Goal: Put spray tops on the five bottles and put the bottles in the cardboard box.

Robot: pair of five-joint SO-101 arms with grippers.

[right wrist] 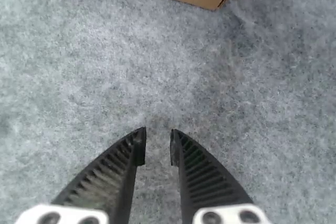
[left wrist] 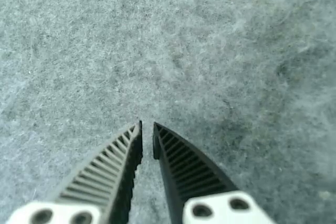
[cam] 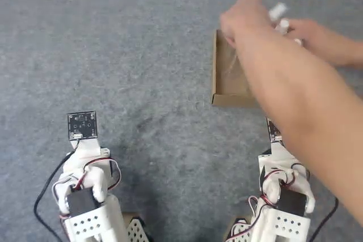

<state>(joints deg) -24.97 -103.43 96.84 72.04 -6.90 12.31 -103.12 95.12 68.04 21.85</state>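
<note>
Right pincer [right wrist: 157, 132] hangs narrowly parted over the grey felt [right wrist: 79, 77], nothing between its jaws. The left pincer [left wrist: 147, 125] is all but closed and empty too. Just ahead of the right one I see the cardboard box [cam: 229, 100], with a person's hands [cam: 244, 18] over it (something white [cam: 278, 11] in them, too blurred to name).
</note>
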